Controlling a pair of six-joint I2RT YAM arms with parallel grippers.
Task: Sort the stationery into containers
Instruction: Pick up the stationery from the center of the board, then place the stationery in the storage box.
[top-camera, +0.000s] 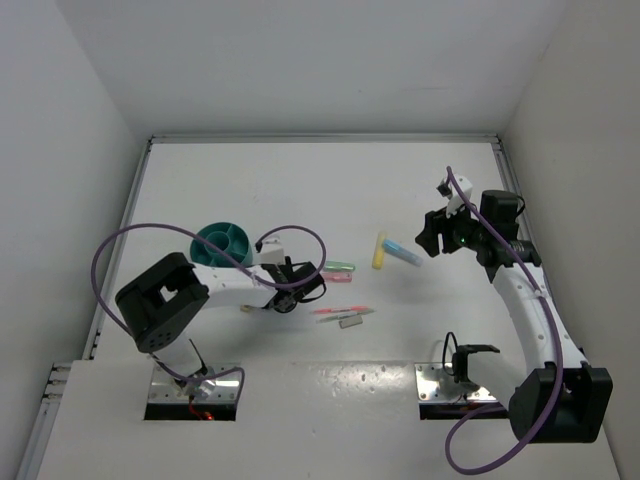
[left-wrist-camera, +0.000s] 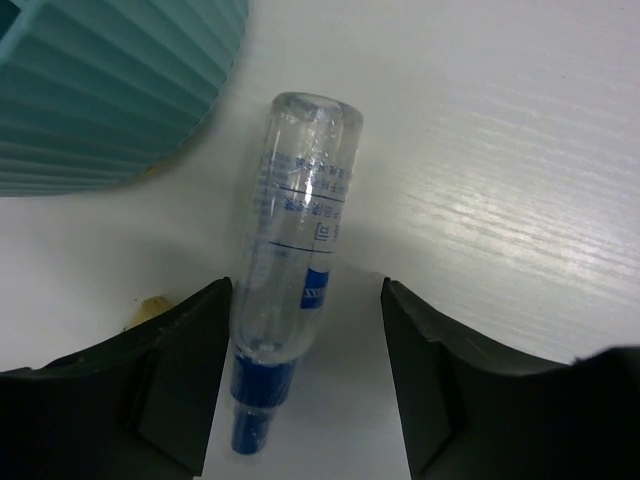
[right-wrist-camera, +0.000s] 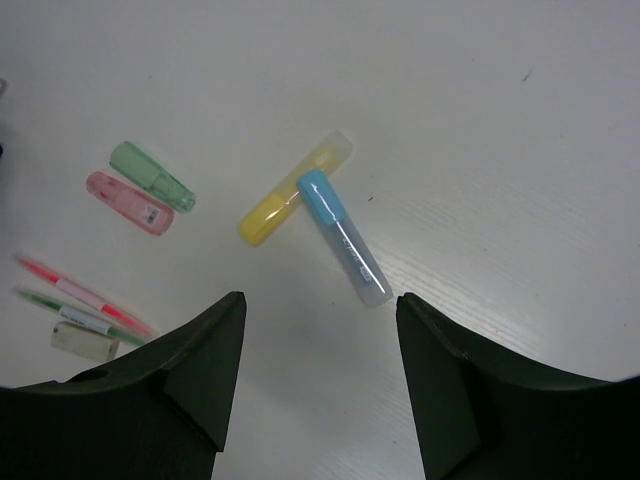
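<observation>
A clear-blue marker (left-wrist-camera: 295, 270) lies on the table between the open fingers of my left gripper (left-wrist-camera: 305, 330), close to the left finger and apart from the right one. The round teal cup (left-wrist-camera: 110, 80) stands just beyond it; in the top view the cup (top-camera: 222, 243) has inner dividers. My left gripper (top-camera: 303, 283) is low by the cup. My right gripper (right-wrist-camera: 320, 305) is open and empty above a yellow marker (right-wrist-camera: 290, 190) and a light-blue marker (right-wrist-camera: 345, 240), which touch. In the top view the right gripper (top-camera: 432, 235) is right of them.
Short green (right-wrist-camera: 150, 175) and pink (right-wrist-camera: 128, 202) pieces lie side by side mid-table. A thin red pen (right-wrist-camera: 85, 295), a green pen (right-wrist-camera: 100, 325) and a pale eraser (right-wrist-camera: 85, 342) lie nearer the front. A small beige bit (left-wrist-camera: 150, 305) sits by my left finger.
</observation>
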